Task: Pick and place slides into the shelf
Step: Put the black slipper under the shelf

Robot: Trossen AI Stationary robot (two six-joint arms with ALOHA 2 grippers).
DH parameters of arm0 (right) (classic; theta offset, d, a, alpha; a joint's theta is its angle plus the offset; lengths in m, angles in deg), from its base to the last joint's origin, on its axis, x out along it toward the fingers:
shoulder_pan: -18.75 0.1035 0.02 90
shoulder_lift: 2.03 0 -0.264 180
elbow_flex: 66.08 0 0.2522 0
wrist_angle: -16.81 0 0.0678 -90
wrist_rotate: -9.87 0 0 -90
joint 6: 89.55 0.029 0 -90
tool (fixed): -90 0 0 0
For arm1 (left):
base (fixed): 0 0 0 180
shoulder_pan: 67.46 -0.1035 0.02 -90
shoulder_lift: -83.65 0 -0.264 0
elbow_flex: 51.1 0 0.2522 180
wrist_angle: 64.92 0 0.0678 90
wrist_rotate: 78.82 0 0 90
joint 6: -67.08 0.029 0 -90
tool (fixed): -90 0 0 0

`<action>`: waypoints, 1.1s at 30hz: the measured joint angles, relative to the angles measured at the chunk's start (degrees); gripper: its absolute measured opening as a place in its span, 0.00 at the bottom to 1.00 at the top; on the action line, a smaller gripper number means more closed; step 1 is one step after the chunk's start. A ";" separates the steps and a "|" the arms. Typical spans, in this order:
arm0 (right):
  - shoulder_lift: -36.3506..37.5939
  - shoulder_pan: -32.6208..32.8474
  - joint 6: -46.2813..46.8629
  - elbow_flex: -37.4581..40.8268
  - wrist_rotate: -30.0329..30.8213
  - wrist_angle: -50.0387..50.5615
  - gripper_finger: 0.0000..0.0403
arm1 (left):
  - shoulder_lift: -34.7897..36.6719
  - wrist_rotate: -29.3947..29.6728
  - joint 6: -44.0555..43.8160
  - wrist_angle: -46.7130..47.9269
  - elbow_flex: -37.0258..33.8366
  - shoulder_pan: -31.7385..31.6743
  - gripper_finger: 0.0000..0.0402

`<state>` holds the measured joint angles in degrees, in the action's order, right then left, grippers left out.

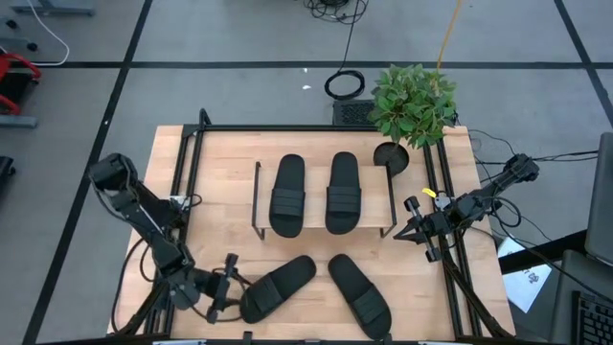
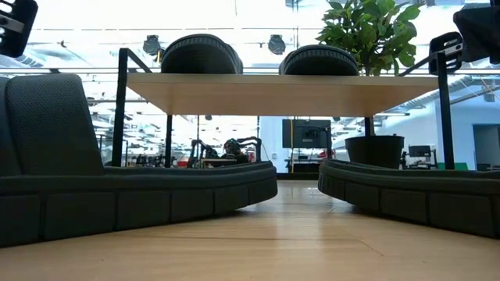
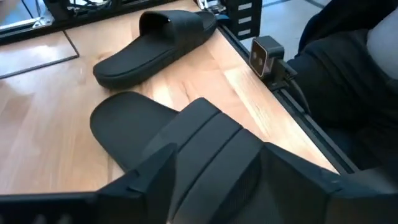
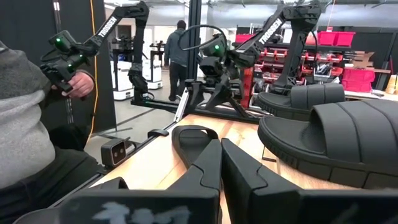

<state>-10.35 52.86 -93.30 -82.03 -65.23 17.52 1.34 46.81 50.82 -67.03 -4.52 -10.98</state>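
Two black slides (image 1: 287, 195) (image 1: 343, 192) lie side by side, soles down, on top of the light-wood shelf (image 1: 378, 182). Two more lie soles down on the tabletop in front of it, one on the left (image 1: 278, 286) and one on the right (image 1: 359, 287). My left gripper (image 1: 230, 287) is open at the left slide's near-left end. In the left wrist view its fingers (image 3: 143, 177) stand on either side of that slide's ribbed strap (image 3: 211, 140). My right gripper (image 1: 407, 230) (image 4: 221, 168) is shut and hovers by the shelf's right end frame, touching nothing. My left gripper is above the left slide's near-left end, still short of its strap (image 3: 211, 140), coming in nearly level from the table's left, along the slide. The fingers do not touch it. The slide lies flat on the table.
A potted plant (image 1: 414, 101) stands at the table's far right corner. Black rails (image 1: 192, 172) run along the table's edges, and a small camera (image 3: 264, 53) sits at the near edge. A person (image 4: 31, 124) sits at the table's near side, holding a control handle.
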 joint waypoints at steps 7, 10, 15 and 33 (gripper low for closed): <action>0.01 0.01 -0.06 0.00 0.00 0.00 0.00 | -8.08 2.88 -0.30 7.38 5.14 0.28 0.72; 0.01 0.00 0.00 0.00 0.00 -0.01 0.00 | -11.29 3.96 1.21 12.38 7.84 0.28 0.74; -0.01 0.01 0.00 0.00 0.01 0.01 0.00 | -14.04 5.92 2.33 18.03 12.25 0.26 0.76; -2.21 0.00 -0.02 0.00 0.24 0.14 0.00 | -21.25 12.19 18.54 18.63 16.50 -4.96 0.75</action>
<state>-12.57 52.86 -93.32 -82.03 -64.99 17.66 -19.90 59.00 69.36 -48.40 11.98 -15.94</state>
